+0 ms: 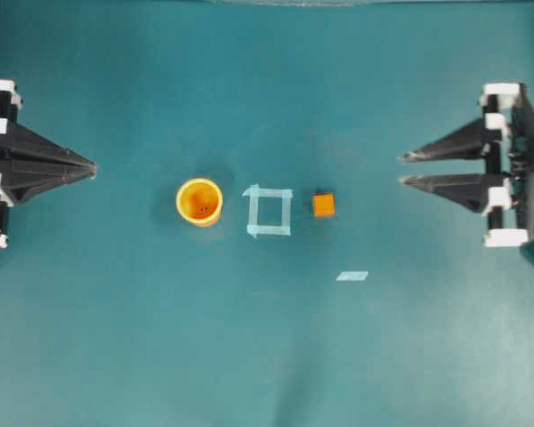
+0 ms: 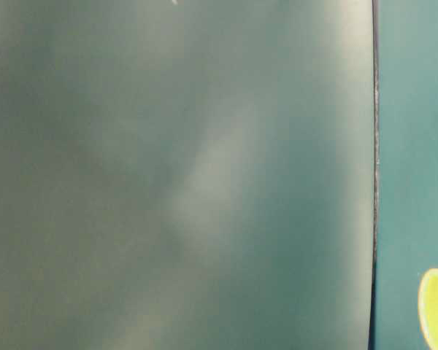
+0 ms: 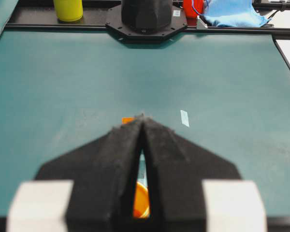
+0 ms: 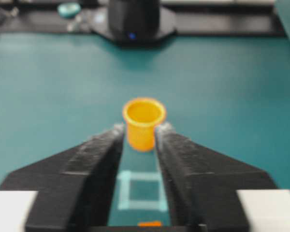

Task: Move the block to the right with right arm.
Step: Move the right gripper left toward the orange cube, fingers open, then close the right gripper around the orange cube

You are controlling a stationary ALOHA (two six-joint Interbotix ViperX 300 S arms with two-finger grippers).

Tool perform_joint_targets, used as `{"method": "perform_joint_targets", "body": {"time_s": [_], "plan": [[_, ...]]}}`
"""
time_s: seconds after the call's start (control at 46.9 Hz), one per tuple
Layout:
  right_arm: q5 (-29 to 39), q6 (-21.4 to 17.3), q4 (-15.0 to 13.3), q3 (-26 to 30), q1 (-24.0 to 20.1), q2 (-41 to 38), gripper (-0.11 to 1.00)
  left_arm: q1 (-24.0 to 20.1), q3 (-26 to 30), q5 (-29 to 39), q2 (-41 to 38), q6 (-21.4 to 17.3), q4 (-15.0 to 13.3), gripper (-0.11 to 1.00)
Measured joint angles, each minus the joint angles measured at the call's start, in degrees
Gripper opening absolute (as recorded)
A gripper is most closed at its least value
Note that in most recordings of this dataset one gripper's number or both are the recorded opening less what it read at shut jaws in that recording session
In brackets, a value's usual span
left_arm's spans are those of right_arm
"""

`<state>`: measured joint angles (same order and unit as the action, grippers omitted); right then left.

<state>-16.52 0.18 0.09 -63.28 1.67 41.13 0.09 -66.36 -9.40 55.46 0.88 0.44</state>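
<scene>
Teal matting covers the worktop (image 1: 267,356), on which three things are laid in a row across the middle: a yellow-orange cup (image 1: 199,202) on the left, a square outlined in pale tape (image 1: 269,212) in the centre, and the block (image 1: 323,205) just to the right of that square. A short strip of pale tape (image 1: 352,276) is seen lower right of the block, apart from it. The block is shown as a small orange cube, square from above, flat on the matting and much smaller than the cup; its faces look plain and even (no marking can be made out). Nothing of the task appears to have been done: the block is untouched, and the right gripper (image 1: 402,169) is held well apart from it at the right edge, its jaws spread wide and empty, pointing towards the middle. In the right wrist view only a sliver of the block (image 4: 150,224) is caught at the bottom edge between the fingers. The left gripper (image 1: 94,166) is parked at the left edge with its jaws pressed together and nothing in them. By this reading, the reach, the grasp or push, and the shift rightwards are all left to be done.
</scene>
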Motion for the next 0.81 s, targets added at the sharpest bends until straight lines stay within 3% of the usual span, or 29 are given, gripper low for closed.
{"method": "perform_joint_targets", "body": {"time_s": [0.107,0.811], "plan": [[0.0,0.0,0.0,0.97,0.62,-4.22,0.57,0.0,0.0,0.09,-0.09,0.09,0.0,0.0],[-1.41,0.35,-2.11,11.87,1.41,-39.64,0.58,0.0,0.0,0.7,-0.09,0.18,0.0,0.0]]}}
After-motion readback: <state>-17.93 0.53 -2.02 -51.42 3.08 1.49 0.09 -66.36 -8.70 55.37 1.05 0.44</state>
